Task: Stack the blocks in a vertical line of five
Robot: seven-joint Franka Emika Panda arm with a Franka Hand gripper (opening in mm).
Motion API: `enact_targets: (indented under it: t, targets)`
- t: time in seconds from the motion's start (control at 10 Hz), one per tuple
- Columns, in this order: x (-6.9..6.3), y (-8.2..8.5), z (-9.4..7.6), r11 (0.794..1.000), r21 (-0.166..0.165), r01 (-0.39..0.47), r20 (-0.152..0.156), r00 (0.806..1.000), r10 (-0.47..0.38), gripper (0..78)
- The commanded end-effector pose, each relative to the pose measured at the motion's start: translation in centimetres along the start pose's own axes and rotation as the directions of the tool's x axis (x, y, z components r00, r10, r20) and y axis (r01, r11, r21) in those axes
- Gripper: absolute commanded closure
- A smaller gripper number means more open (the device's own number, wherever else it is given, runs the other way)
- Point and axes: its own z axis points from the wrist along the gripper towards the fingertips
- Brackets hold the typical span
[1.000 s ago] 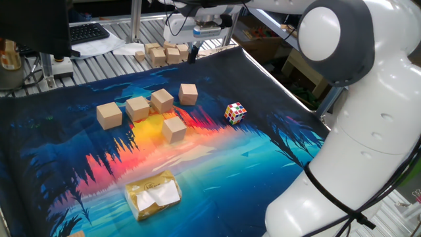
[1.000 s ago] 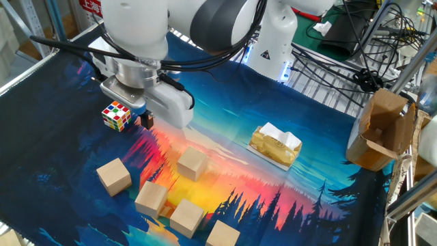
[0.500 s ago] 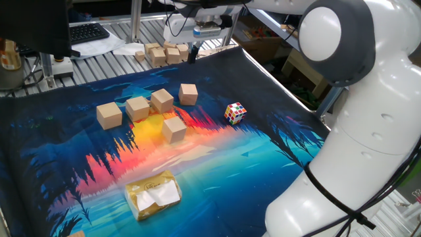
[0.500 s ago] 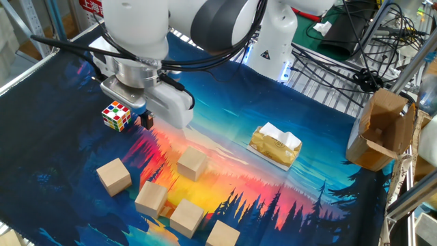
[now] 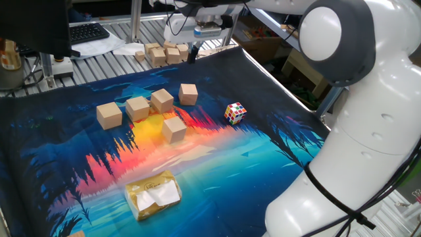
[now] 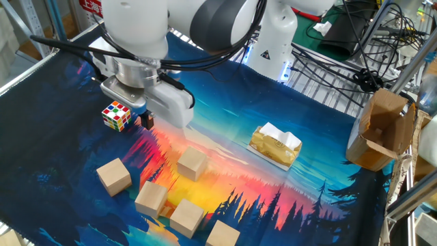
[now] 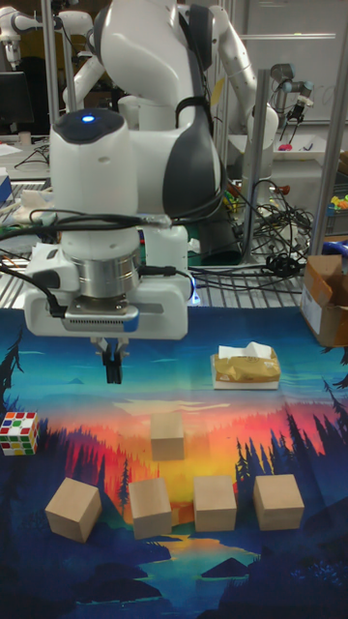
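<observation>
Nothing stacked yet: all five wooden blocks sit flat on the worktop, on the sunset-print mat. The claw hangs above the mat w/ nothing in it; its fingers look close together, nearly shut.

In the tall fixed view the closest block lies below the claw and a bit to its right. The other four run in a rough row nearer the camera: far-left block, second block, third block, right-end block. Second and third are just beside each other.

Being cubes, they've no long axis; only the face angle matters. The closest block looks about square to the mat edge, the far-left one turned.

The puzzle cube sits off to the left, a wrapped packet to the right, both apart from the blocks.
</observation>
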Motion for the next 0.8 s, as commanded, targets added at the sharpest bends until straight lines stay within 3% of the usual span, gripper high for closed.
enact_targets:
  t: [0.1, 0.5, 0.8]
  targets:
    - [-0.08, -0.05, -0.19, 0.999, -0.009, -0.041, -0.010, 0.999, 0.041, 77.6]
    - [-0.08, -0.05, -0.19, 0.987, 0.026, -0.158, -0.004, 0.987, 0.158, 77.6]
    - [-0.08, -0.05, -0.19, 0.980, 0.033, -0.198, -0.062, 0.978, 0.199, 77.6]
